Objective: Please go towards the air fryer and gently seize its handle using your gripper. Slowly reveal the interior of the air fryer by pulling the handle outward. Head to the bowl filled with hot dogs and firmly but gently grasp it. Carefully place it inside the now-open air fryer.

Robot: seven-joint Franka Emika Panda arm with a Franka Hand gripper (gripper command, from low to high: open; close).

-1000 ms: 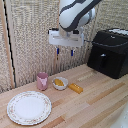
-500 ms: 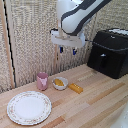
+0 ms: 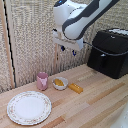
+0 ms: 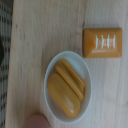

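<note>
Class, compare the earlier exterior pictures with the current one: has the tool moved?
No clear move. In the exterior view the tool hangs at the same spot above the bowl, level with the air fryer top, as before.

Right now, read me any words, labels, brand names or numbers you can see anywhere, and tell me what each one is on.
No text can be read in either view.
Orange bar: a row of pale upright marks on its face, too blurred to read as letters or numbers.
Air fryer: no label or brand legible.
Plate: only a rim pattern, no writing.
Pink cup and bowl: no markings seen.
</note>
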